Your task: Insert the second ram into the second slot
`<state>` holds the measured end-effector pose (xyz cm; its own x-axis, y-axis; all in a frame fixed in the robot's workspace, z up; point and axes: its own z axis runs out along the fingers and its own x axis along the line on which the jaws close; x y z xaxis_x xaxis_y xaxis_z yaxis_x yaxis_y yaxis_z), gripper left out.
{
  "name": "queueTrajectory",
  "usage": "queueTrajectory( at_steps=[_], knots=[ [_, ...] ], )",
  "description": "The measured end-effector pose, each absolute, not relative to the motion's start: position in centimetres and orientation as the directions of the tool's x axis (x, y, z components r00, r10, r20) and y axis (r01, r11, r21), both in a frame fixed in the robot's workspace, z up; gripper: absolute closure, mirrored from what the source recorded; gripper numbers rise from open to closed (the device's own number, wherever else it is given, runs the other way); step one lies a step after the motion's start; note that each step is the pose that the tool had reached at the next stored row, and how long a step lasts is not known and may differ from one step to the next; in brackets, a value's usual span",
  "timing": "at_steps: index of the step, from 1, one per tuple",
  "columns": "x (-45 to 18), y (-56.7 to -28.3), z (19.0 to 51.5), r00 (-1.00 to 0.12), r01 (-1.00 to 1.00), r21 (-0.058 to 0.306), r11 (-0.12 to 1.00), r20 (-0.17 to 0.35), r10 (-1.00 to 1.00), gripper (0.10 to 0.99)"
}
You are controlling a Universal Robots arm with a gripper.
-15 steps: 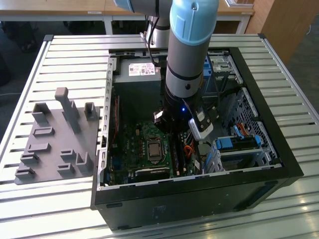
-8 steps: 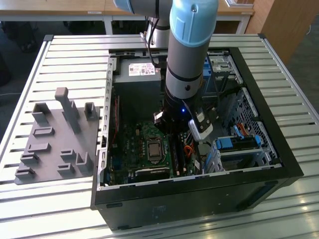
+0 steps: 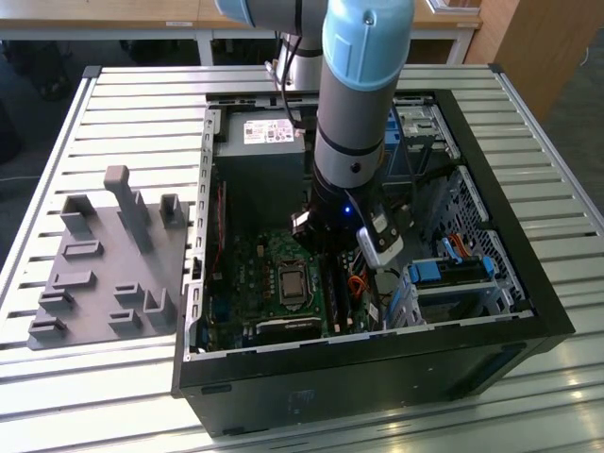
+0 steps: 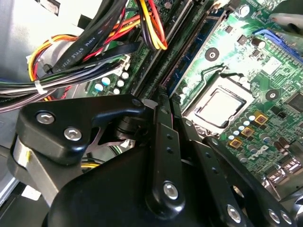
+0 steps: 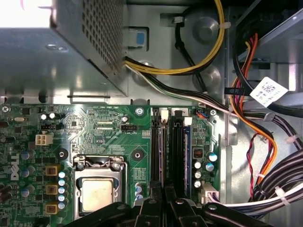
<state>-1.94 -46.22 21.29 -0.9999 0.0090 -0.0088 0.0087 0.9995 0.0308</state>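
My fingers (image 5: pixel 163 201) look pinched together right over the RAM slots (image 5: pixel 165 146); a skewed push could jam things.

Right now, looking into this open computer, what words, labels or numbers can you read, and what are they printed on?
White label on the grey power supply box: print too small to read.
White tag on the cable bundle: a code pattern, blurred.
Black flat cable: white lettering along it, at an angle, not reliably readable.
Motherboard: tiny white markings, too small to read.
Nothing can be quoted with confidence.
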Motion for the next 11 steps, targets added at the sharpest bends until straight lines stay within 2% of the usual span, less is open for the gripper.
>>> queueTrajectory(
  at_steps=[11],
  knots=[
    [-1.69,-46.22,21.27,-1.000,0.020,0.032,0.999,-0.009,0.020,0.949]
  ],
)
